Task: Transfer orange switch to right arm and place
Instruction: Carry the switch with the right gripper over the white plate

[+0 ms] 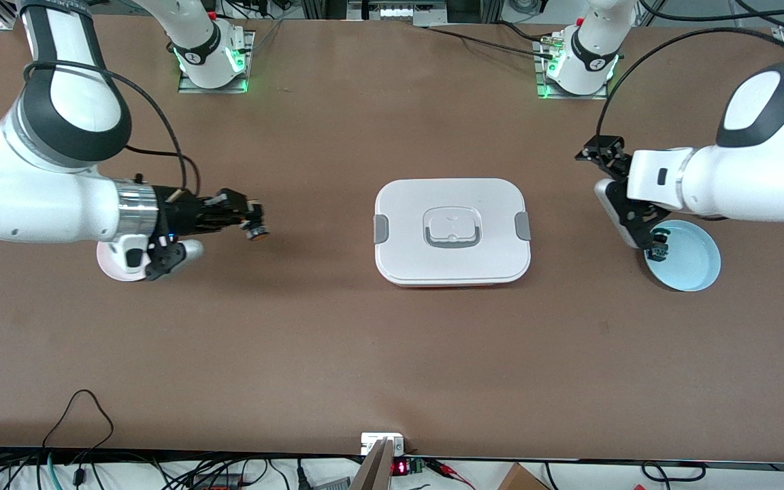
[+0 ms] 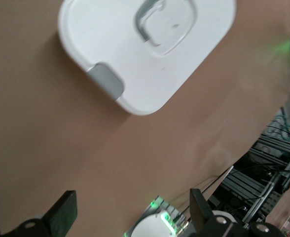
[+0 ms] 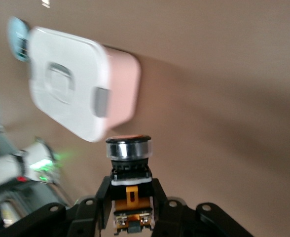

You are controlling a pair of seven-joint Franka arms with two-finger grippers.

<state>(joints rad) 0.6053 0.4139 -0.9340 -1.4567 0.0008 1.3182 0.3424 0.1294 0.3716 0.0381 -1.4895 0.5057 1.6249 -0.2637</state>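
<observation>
A lidded container (image 1: 452,231) sits on the middle of the worktop (image 1: 337,354). Toward the right arm's end lies a plate (image 1: 114,265), largely under that arm's wrist. The right hand (image 1: 253,221) hangs over bare worktop between that plate and the container, clamped on the orange switch (image 1: 256,231). Toward the left arm's end lies another plate (image 1: 688,255) with a small piece (image 1: 657,253) in it — the left hand (image 1: 644,231), fingers spread, hangs over that plate's rim on the container's side.
</observation>
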